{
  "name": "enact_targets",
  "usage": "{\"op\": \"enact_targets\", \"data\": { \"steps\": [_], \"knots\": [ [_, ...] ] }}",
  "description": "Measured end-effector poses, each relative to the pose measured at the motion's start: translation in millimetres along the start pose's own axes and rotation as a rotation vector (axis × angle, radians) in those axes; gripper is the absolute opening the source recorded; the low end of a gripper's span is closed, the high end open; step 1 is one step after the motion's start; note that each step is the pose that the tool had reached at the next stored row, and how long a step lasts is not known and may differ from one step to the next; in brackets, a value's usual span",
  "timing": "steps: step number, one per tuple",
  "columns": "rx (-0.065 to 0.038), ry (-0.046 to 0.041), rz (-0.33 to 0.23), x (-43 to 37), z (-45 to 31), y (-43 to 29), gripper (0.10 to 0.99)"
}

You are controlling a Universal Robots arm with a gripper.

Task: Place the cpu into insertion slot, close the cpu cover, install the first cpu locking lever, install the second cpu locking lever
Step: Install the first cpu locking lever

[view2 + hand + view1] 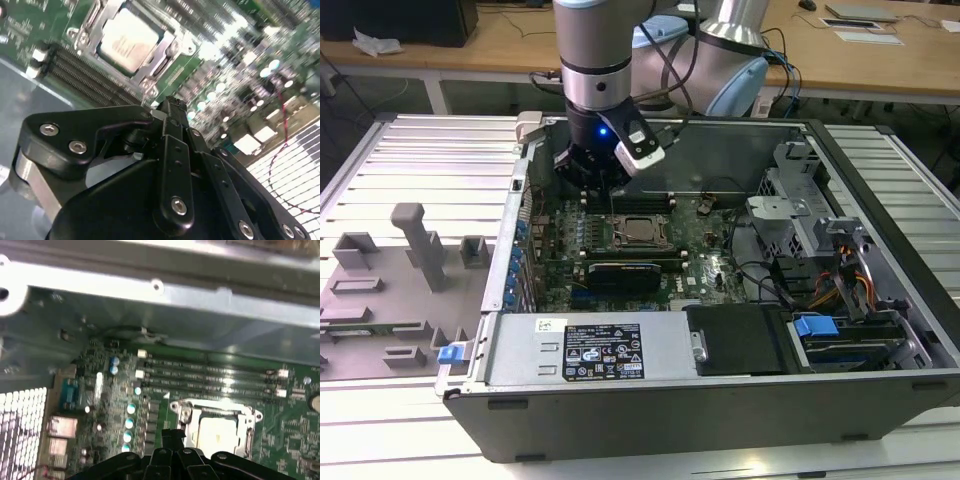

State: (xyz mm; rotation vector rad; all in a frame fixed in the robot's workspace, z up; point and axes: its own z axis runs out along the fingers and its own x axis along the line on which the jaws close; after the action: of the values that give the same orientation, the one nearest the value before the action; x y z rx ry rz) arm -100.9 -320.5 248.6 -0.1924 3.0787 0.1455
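Observation:
The cpu (640, 232) lies flat in its socket on the green motherboard, its pale metal face up. Both wrist views show the cpu (127, 40) (217, 432) from close by. The silver cpu cover (154, 66) (220, 406) lies down around it as a frame. My gripper (593, 188) (172, 106) (172, 436) hangs inside the case just off the socket, toward the exterior view's left and back. Its fingers are shut with nothing between them. I cannot tell how the locking levers stand.
Memory slots (210, 375) run between the socket and the case's back wall (165, 315). A black card (620, 275) lies in front of the socket. A labelled power supply (605, 350) and drive bays (840, 330) fill the case front. Grey fixtures (415, 245) stand outside at left.

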Motion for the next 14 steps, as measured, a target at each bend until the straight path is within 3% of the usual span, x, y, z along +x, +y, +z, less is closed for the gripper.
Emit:
{"op": "enact_targets", "data": {
  "steps": [1, 4, 5, 7, 10, 14],
  "knots": [
    [-0.026, -0.006, 0.001, 1.4, -0.1, 0.2, 0.106],
    [-0.065, -0.0211, 0.002, 3.8, -3.1, 0.8, 0.106],
    [-0.094, -0.0298, 0.003, 4.1, -3.7, 0.9, 0.106],
    [-0.129, -0.0385, 0.004, 4.7, -3.8, 1.0, 0.106],
    [-0.131, -0.039, 0.005, 2.8, -3.7, 0.8, 0.106],
    [-0.13, -0.0396, 0.01, -6.9, -2.5, -0.6, 0.106]
  ]
}}
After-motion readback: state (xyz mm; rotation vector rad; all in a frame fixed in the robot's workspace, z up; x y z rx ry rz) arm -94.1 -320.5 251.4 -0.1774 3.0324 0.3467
